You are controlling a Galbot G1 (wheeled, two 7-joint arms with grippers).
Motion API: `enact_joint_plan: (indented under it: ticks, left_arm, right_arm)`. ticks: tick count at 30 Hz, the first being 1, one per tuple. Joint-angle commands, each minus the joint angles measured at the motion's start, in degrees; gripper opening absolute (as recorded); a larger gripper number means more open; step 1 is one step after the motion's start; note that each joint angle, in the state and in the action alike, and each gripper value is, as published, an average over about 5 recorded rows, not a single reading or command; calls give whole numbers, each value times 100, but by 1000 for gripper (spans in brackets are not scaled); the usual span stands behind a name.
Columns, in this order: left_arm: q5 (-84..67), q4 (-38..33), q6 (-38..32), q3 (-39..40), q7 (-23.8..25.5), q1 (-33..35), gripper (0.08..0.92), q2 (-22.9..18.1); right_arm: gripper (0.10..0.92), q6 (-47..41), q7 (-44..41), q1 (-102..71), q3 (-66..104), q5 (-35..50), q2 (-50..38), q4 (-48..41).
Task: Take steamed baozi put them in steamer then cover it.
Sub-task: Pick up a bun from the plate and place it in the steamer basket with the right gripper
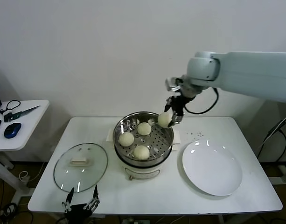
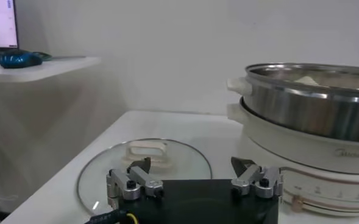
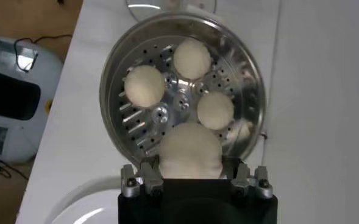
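Three cream-white baozi lie on the perforated tray of the steel steamer at the table's middle. My right gripper hangs over the steamer's back right rim, shut on one more baozi. From the right wrist, that baozi sits between the jaws above the tray, with the other buns below. The glass cover lies flat on the table left of the steamer. My left gripper waits open at the front table edge, just before the cover.
An empty white plate lies right of the steamer. A small side table with a mouse and cables stands at far left. In the left wrist view, the steamer's white base is close on one side.
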Motion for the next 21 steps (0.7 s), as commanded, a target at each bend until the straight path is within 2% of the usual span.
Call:
enact_joint_plan:
  ticks: [1,9,21]
  left_arm:
    - [-14,-8,3,-4,0,8,823,8]
    - [-51,2,17,-31,-1,-2,823,16]
    - [-64,24,28,-23,-4,-31,823,16]
  right_arm:
    - [687,-501,705,-1221,56,-110,783,-282]
    - [684,-485,906,-1859,282,-480,680,-839]
    - [687,-428,844,-1930,419,-565,715,-964]
